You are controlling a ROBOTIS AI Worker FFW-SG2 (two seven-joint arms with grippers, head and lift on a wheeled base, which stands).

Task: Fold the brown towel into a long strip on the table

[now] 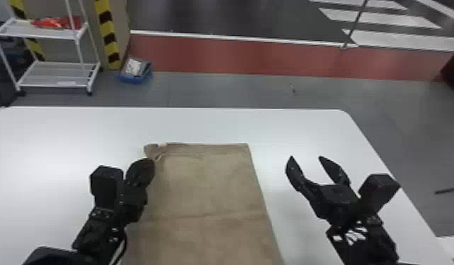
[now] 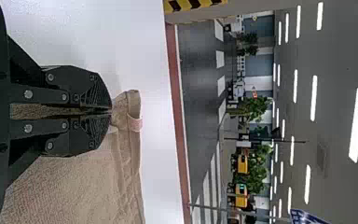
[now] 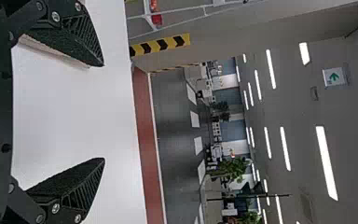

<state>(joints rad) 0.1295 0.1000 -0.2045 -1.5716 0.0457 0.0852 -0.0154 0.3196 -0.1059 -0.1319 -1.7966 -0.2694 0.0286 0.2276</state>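
Note:
The brown towel (image 1: 208, 183) lies flat on the white table, running from its far edge down past the bottom of the head view. At its far left corner is my left gripper (image 1: 148, 162). In the left wrist view, that gripper (image 2: 111, 112) is shut on the towel's corner, and wrinkled fabric (image 2: 128, 116) with a pale tag pokes out past the fingertips. To the right of the towel, over bare table, my right gripper (image 1: 306, 159) stands open. The right wrist view has this gripper (image 3: 103, 112) with its fingers wide apart and nothing between them.
The white table (image 1: 74, 130) extends beyond the towel at the far side and to both sides. Past it on the floor stand a white wheeled rack (image 1: 53, 84) at the back left and a blue bin (image 1: 133, 79).

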